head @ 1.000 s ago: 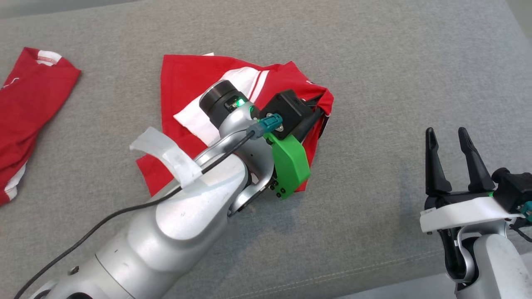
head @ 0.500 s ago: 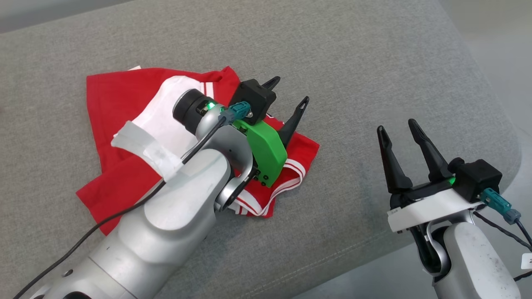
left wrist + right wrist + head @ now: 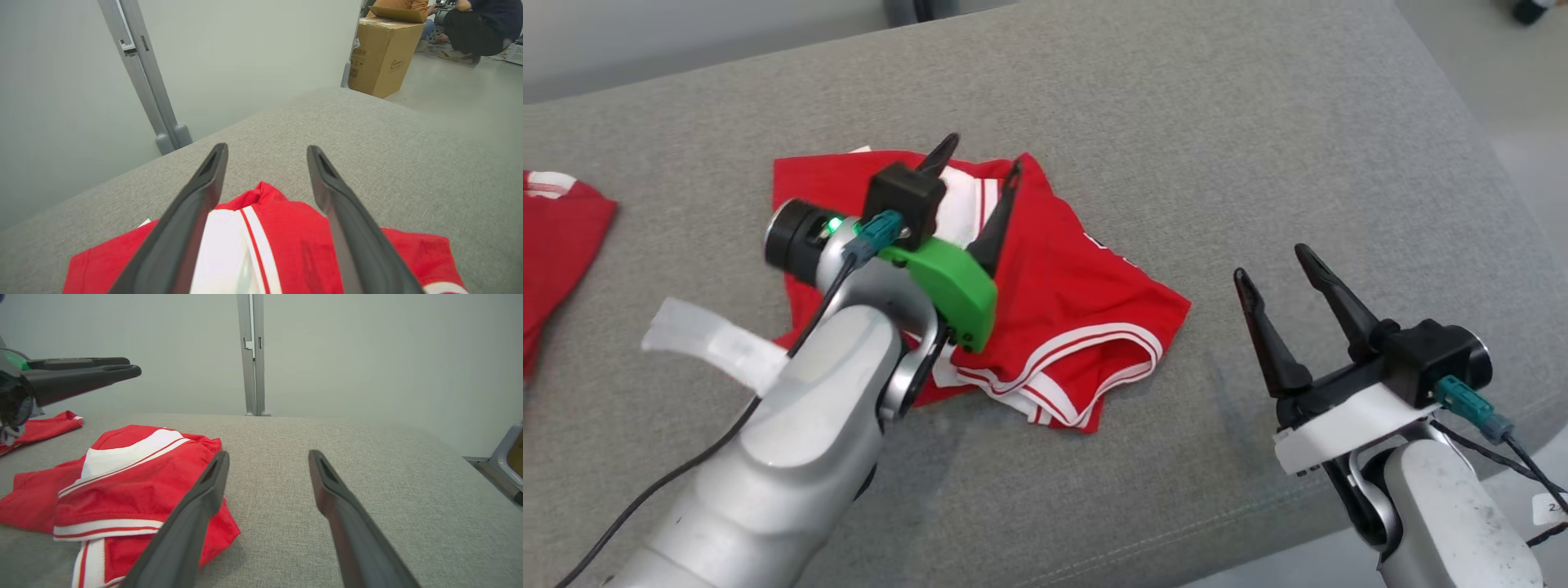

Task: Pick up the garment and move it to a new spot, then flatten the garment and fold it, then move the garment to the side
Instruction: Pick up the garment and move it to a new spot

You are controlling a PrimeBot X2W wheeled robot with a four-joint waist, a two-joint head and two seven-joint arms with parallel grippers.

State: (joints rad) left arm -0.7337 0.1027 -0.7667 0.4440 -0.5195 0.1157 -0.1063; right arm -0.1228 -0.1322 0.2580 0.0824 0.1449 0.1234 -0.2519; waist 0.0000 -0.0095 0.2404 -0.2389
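The garment (image 3: 1078, 302) is red with white stripes and lies crumpled on the grey cushion (image 3: 1258, 122), in the middle. My left gripper (image 3: 980, 159) hovers open above its far left part, fingers apart and holding nothing. In the left wrist view the left gripper (image 3: 266, 150) points over the garment (image 3: 286, 228) toward the cushion's far edge. My right gripper (image 3: 1272, 263) stands open to the right of the garment, off the cloth. In the right wrist view the right gripper (image 3: 269, 454) has the garment (image 3: 135, 486) at its left, and the left gripper (image 3: 132, 364) shows above it.
A second red garment (image 3: 556, 229) lies at the cushion's far left. The cushion's rounded edge (image 3: 1503, 204) drops to the floor at the right. Beyond the cushion are a grey post (image 3: 253, 355), a cardboard box (image 3: 384, 49) and a crouching person (image 3: 478, 24).
My left gripper has opened, let go of the garment and moved left. The garment now lies spread toward the right. The head camera has shifted.
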